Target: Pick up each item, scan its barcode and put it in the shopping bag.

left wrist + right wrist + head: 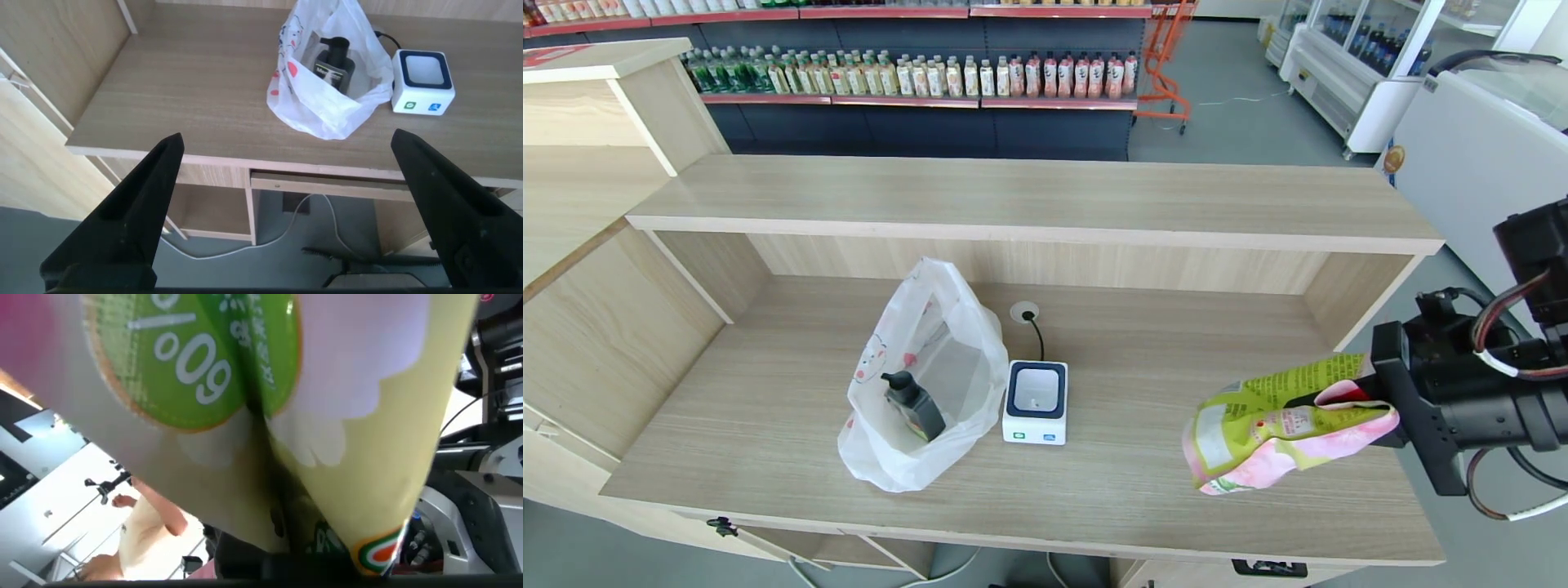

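While R gripper (1349, 407) is clamped on pouch (1278, 425), stock as follows:
1. Pouch: green/pink, crumpled, held in air over right end of counter (1135, 490), well apart from scanner (1035, 402).
2. Bag (947, 343): white plastic, mouth open, on counter left of centre, just beside scanner's left side.
3. Bottle (915, 404): dark, pump top, tilted inside bag.
4. Scanner: white box, window facing up; black cable (1037, 335) runs back to hole in counter.
5. L gripper (288, 143): fingers spread wide, nothing btwn them; off counter's front edge, bag side.
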Robot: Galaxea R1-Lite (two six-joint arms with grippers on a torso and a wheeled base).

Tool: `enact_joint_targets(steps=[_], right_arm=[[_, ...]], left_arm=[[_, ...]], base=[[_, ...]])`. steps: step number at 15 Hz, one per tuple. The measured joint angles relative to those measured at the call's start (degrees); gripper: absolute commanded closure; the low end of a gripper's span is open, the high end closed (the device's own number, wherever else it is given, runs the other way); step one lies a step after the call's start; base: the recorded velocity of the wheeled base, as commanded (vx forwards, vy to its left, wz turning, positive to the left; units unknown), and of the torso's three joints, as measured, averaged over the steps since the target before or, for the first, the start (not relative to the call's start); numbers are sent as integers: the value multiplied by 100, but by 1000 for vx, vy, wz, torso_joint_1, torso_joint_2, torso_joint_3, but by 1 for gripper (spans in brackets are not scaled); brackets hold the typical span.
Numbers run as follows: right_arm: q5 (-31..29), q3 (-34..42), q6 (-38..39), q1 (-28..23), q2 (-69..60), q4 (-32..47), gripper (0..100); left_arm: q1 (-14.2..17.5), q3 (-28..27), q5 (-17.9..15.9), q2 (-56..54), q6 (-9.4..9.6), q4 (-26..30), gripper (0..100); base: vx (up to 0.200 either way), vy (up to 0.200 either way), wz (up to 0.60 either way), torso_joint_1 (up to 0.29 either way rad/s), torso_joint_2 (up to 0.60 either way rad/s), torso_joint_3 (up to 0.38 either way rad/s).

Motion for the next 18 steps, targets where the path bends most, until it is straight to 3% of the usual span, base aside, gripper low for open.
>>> enact_joint_targets(steps=[3,15,18], right_arm=[[-2,44,-13,11,-50,-2,100],[-38,241,29,226,-144,-32,100],[-385,335,38,212,-28,-443,100]], left_arm=[[0,0,2,0,-4,0,0],[0,0,0,0,21,2,0],[0,0,0,0,24,0,0]], base=[[0,0,0,0,0,0],[0,200,0,0,3,3],[0,0,0,0,0,0]])
